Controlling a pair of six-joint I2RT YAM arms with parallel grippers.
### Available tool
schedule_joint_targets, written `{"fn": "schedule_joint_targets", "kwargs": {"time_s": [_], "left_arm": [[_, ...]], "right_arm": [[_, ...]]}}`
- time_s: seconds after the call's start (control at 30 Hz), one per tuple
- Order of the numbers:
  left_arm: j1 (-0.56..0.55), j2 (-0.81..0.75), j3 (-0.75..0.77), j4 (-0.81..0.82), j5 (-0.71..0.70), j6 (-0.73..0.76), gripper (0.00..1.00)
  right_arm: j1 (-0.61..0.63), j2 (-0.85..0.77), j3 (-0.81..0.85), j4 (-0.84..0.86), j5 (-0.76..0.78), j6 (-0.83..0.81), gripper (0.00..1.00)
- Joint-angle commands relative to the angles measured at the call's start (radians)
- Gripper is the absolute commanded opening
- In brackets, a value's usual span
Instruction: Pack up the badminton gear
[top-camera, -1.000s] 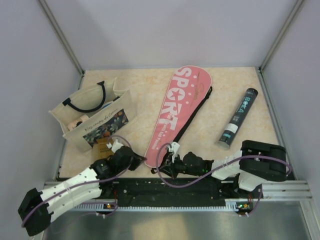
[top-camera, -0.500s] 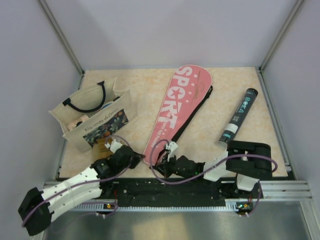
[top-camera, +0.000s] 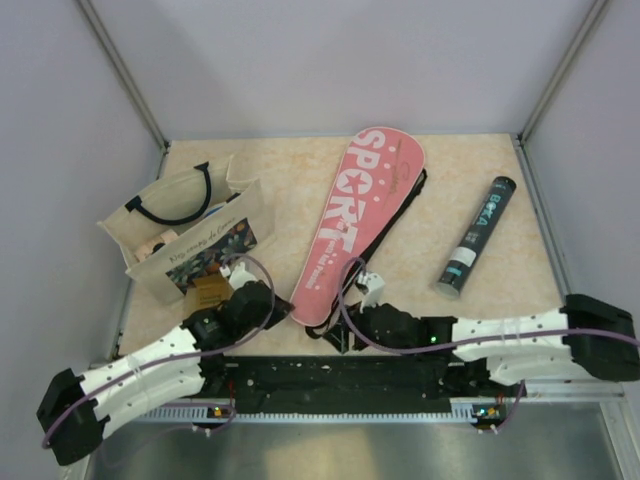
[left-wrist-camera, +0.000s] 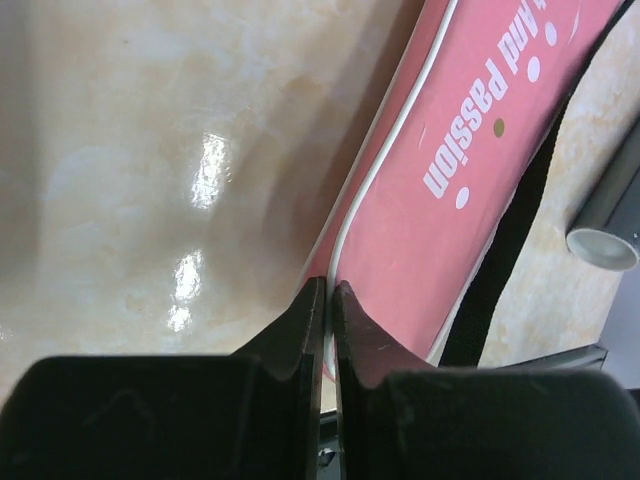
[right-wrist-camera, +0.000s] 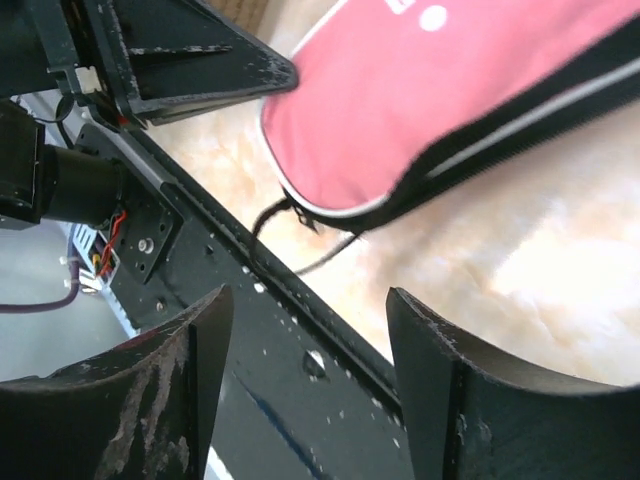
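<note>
- The pink cover (top-camera: 350, 215) lies flat and slantwise on the worktop. Its wide end points towards the far edge and its narrow end reaches almost to the near edge, roughly at the middle.
- The left gripper (left-wrist-camera: 325, 295) is pinched tight on the white-piped left rim of the cover, close to the narrow end, with the jaws pressed together on the fabric.
- The right gripper (right-wrist-camera: 308, 310) hovers just beside the tip of that narrow end. Its jaws are spread wide and hold nothing.
- The black strap (left-wrist-camera: 515, 235) runs along the cover's right side, resting on the worktop.
- The black tube (top-camera: 476, 236) lies on its side near the right edge, well apart from the cover and from both arms.
- No racket or shuttlecock is in view. Whether they sit inside the cover or the tube cannot be told.
- The beige tote bag (top-camera: 190, 235) stands open by the left edge, with a small brown box (top-camera: 205, 290) just beside it on the near side.
- As a judgement, packing is only partway done. The cover is being handled at its narrow end, while the tube lies loose and unstowed.
</note>
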Motion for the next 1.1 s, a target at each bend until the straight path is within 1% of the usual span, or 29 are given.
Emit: {"fn": "schedule_joint_targets", "kwargs": {"time_s": [0.0,0.03,0.07,0.1,0.13,0.2,0.27,0.4,0.5,0.53,0.63,0.67,0.7,0.87,1.07], "left_arm": [[-0.007,-0.030,0.076,0.017,-0.038,0.116,0.16],[-0.007,-0.035,0.085,0.013,-0.042,0.136,0.20],[-0.009,-0.039,0.097,0.010,-0.047,0.164,0.26],[-0.009,-0.044,0.106,0.010,-0.048,0.194,0.35],[-0.009,-0.047,0.120,0.007,-0.054,0.221,0.44],[-0.009,-0.055,0.157,-0.015,-0.079,0.280,0.60],[-0.009,-0.053,0.203,-0.056,-0.116,0.331,0.67],[-0.009,-0.053,0.310,-0.102,-0.148,0.470,0.70],[-0.009,-0.067,0.391,-0.101,-0.137,0.605,0.73],[-0.010,-0.078,0.421,-0.102,-0.139,0.636,0.77],[-0.009,-0.122,0.476,-0.075,-0.146,0.722,0.80],[-0.009,-0.140,0.482,-0.049,-0.140,0.756,0.85],[-0.009,-0.165,0.490,-0.023,-0.128,0.779,0.99],[-0.009,-0.275,0.499,0.066,-0.050,0.850,0.99],[-0.009,-0.338,0.475,0.039,-0.067,0.845,0.99]], "right_arm": [[0.004,-0.251,0.049,-0.407,0.097,0.104,0.70],[0.005,-0.306,0.055,-0.459,0.125,0.115,0.73],[0.004,-0.363,0.058,-0.497,0.163,0.122,0.79],[0.004,-0.410,0.066,-0.536,0.200,0.124,0.92],[0.005,-0.463,0.075,-0.565,0.246,0.118,0.99],[0.005,-0.541,0.102,-0.634,0.324,0.094,0.99],[0.005,-0.598,0.139,-0.695,0.395,0.064,0.99],[0.004,-0.633,0.227,-0.780,0.505,0.014,0.99],[0.005,-0.607,0.311,-0.835,0.556,-0.015,0.99],[0.004,-0.597,0.340,-0.849,0.579,-0.012,0.99],[0.005,-0.552,0.403,-0.844,0.636,-0.005,0.99],[0.004,-0.529,0.431,-0.841,0.653,-0.023,0.99],[0.004,-0.508,0.460,-0.840,0.664,-0.041,0.99],[0.005,-0.394,0.560,-0.841,0.704,-0.095,0.99],[0.004,-0.366,0.589,-0.829,0.756,-0.120,0.99]]}}
